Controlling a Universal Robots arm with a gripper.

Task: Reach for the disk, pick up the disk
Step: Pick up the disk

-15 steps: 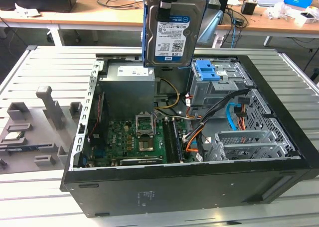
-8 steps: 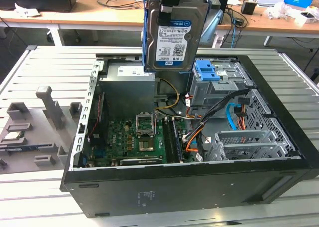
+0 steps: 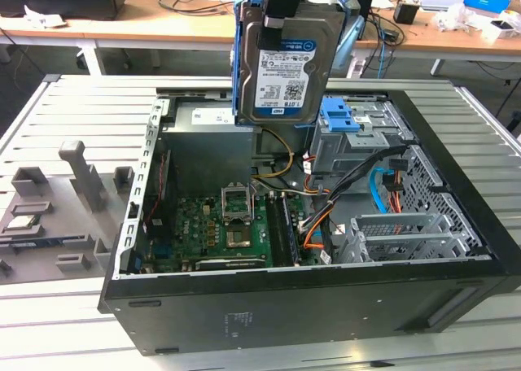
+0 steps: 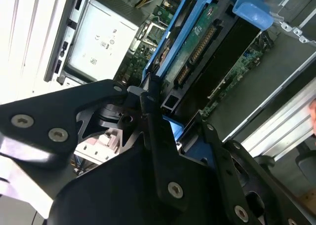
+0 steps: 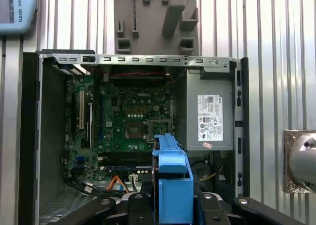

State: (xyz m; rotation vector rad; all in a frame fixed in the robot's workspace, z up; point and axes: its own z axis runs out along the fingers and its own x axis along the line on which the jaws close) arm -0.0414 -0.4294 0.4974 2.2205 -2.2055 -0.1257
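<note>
Hanging upright above the open computer case (image 3: 326, 306) in the exterior view, the disk (image 3: 289, 62) has its long axis vertical, label outward. In the second wrist view, the pincer (image 4: 163, 121) clamps its blue-railed end. A slatted metal bench (image 3: 65, 111) lies below.

The end effector (image 4: 158, 136) has matte black angular links with silver screws.
</note>
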